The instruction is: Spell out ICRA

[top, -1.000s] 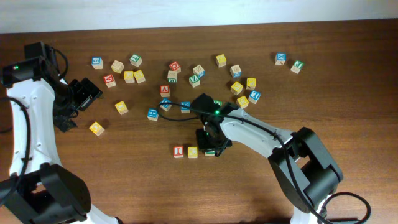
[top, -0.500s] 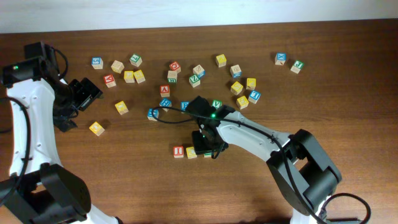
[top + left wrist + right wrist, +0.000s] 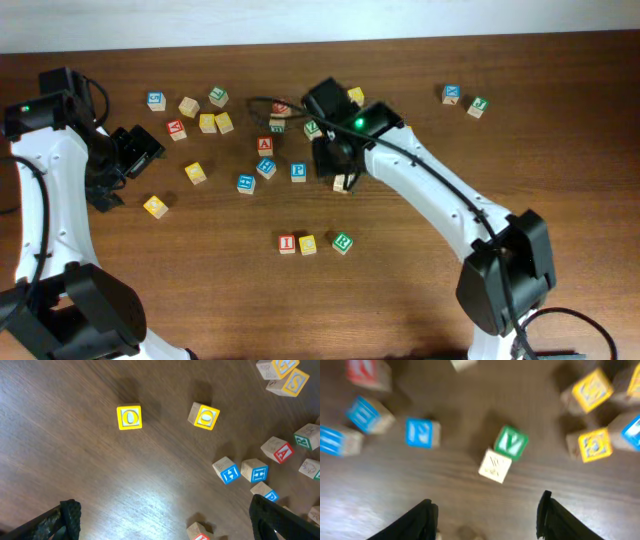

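Nearest the front edge of the bench (image 3: 420, 300), 3 blocks sit close together in a row: a red I (image 3: 287, 243), a yellow block (image 3: 309, 244) whose letter I cannot read, and a green R (image 3: 342, 242). Farther back, the right hand (image 3: 338, 160) hangs over mid-bench, its fingers (image 3: 422, 520) part open with nothing between them. Its blurred wrist view shows a green V (image 3: 511, 442) touching a pale block (image 3: 495, 466) below. The red A (image 3: 265, 145) lies loose left of that hand, well apart from the row, near blue blocks (image 3: 266, 168). At the left, the left hand (image 3: 133, 150) is wide open and also empty, above 2 yellow blocks (image 3: 129, 417). More blocks are scattered toward the far edge.
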You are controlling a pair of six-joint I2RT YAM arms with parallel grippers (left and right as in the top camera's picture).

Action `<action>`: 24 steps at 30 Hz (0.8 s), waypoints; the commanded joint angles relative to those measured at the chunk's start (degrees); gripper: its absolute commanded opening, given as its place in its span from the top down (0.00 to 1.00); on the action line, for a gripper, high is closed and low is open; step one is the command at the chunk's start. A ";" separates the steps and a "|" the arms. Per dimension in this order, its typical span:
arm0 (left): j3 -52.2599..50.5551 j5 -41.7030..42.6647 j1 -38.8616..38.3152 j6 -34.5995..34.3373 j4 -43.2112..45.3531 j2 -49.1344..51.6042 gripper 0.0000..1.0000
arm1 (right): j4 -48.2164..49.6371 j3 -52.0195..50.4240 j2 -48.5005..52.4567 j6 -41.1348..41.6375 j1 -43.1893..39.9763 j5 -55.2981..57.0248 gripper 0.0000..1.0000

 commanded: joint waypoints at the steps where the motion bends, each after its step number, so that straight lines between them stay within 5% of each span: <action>1: 0.44 0.39 -0.17 -0.72 -0.04 -0.79 0.01 | -1.44 1.11 -0.44 -0.68 -0.17 1.14 0.42; 6: 0.44 0.39 -0.15 -0.72 -0.04 -0.79 0.01 | -16.85 -2.47 -0.04 6.10 -0.15 -6.25 0.35; 8: 0.44 0.39 -0.15 -0.72 -0.04 -0.79 0.01 | -14.14 -7.82 -0.04 7.63 -0.11 -11.19 0.27; 10: 0.44 0.39 -0.17 -0.72 -0.04 -0.79 0.01 | -9.09 -13.88 -0.04 16.06 -0.11 -12.28 0.27; 13: 0.44 0.39 -0.17 -0.72 -0.04 -0.79 0.01 | 1.27 -20.74 -0.04 16.46 -0.11 -20.20 0.27; 19: 0.44 0.39 -0.17 -0.72 -0.04 -0.79 0.01 | 3.43 -25.18 -0.04 28.70 -0.09 -18.27 0.28; 24: 0.44 0.39 -0.17 -0.72 -0.04 -0.79 0.01 | 3.91 -25.29 -0.04 28.83 0.68 -18.82 0.42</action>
